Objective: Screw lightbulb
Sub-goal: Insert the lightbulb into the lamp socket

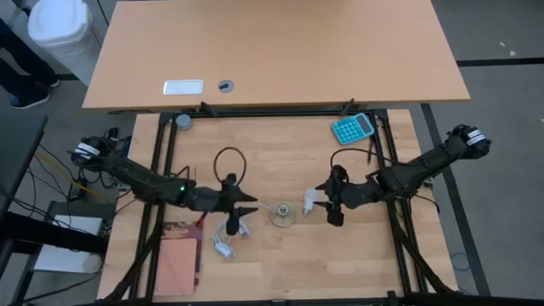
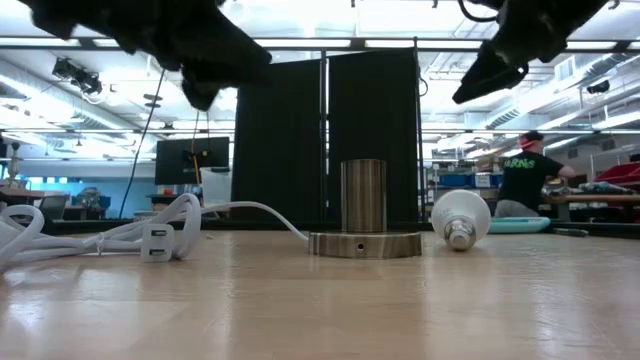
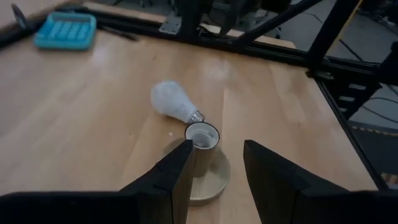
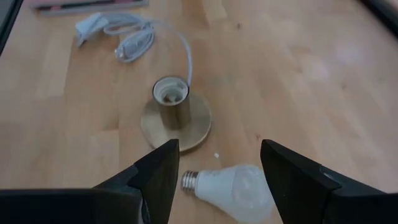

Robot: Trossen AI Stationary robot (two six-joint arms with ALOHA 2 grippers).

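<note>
The counter (image 1: 357,255) carries the brass socket base (image 1: 283,213); the lightbulb (image 4: 239,185) lies on its side just beside it. My right hand (image 4: 217,171) hovers above, half open, empty. Closing off-centre could roll it. My left hand (image 3: 214,171) waits empty near the socket; I see a gap between its fingers.

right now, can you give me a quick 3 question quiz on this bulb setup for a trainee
1. True or false: the lightbulb is already screwed into the brass socket.
2. What does the right gripper hold? A) the lightbulb B) the white cord C) nothing
3. Fill in: the teal calculator lies on the ____ arm's side of the table.

Key
1. False: the bulb lies on its side on the table beside the socket base, its screw cap towards the socket.
2. C: its fingers stand open above the bulb.
3. Right. The left gripper hangs to the left of the socket.
</note>
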